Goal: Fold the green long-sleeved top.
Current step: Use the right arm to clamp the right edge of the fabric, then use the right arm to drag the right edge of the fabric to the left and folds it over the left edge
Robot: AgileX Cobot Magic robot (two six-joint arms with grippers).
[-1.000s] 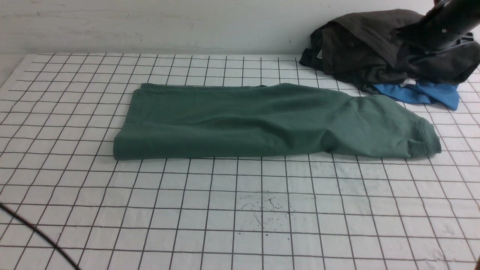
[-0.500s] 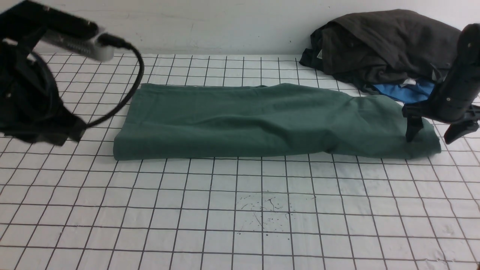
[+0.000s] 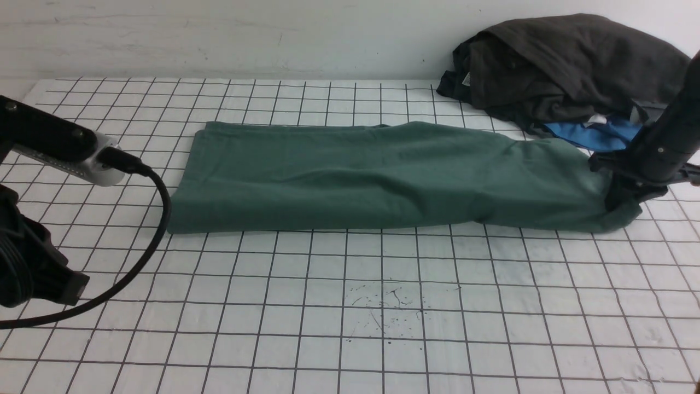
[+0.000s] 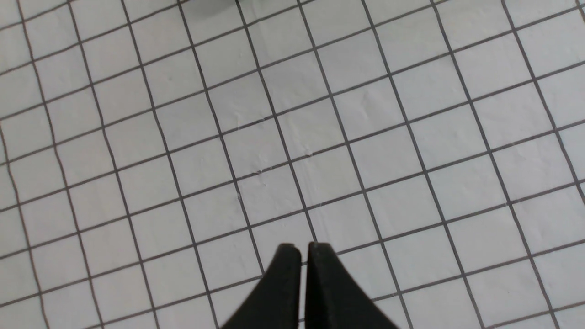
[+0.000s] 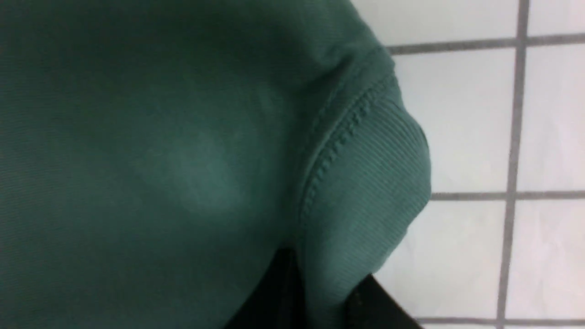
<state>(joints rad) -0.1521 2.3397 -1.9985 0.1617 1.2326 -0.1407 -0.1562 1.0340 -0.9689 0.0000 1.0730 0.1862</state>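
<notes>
The green long-sleeved top [image 3: 355, 175] lies folded into a long band across the middle of the gridded table [image 3: 383, 339]. At its right end my right gripper [image 3: 620, 205] is shut on the ribbed edge. In the right wrist view the ribbed cloth [image 5: 370, 183] runs between the two black fingers of the right gripper [image 5: 320, 283]. My left gripper [image 4: 299, 249] is shut with nothing in it, over bare grid squares, apart from the top. In the front view the left arm [image 3: 27, 257] stands at the near left.
A dark charcoal garment [image 3: 558, 65] is heaped at the back right with a bright blue garment [image 3: 607, 137] under it, just behind the right arm. A black cable [image 3: 147, 241] loops from the left arm near the top's left end. A wall closes the far side.
The right gripper was open astride the top's right end and has shut on the ribbed edge. The left arm has come down and nearer at the left.
</notes>
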